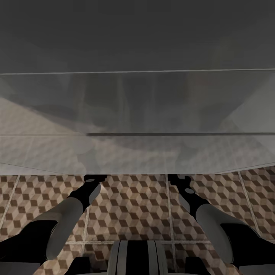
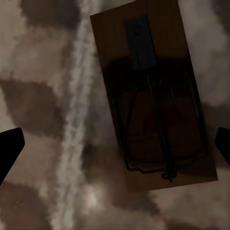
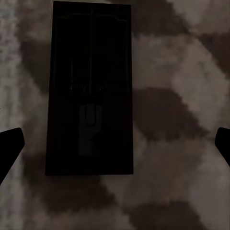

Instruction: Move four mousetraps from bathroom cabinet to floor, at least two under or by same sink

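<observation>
Head view: both arms, the left arm [image 1: 76, 208] and the right arm [image 1: 198, 208], are seen reaching forward and down, their ends passing under a grey, translucent slab [image 1: 137, 114] that spans the upper picture, judged to be the underside of the wall-hung vanity carrying the sink. The cube-patterned floor [image 1: 133, 206] is shown beneath and between the arms. The jaws themselves are hidden by the slab here.

Left wrist view: a trap [image 2: 153, 96] is shown lying flat on the floor [image 2: 43, 96], slightly askew, its wire frame and dark plate visible, beside a pale grout line [image 2: 76, 120]. The left gripper [image 2: 115, 146] is held above it with the jaws spread wide, one dark tip [image 2: 9, 148] at each side edge, and nothing is gripped.

Right wrist view: a second trap [image 3: 89, 88] is shown in deep shadow, flat on the tiles [image 3: 182, 96]. The right gripper [image 3: 115, 146] hangs over it, jaws likewise wide apart and empty.

Both traps are judged to have been set down in the shade under the sink, so that the under-sink condition is met by this pair; the remaining traps are not shown.
</observation>
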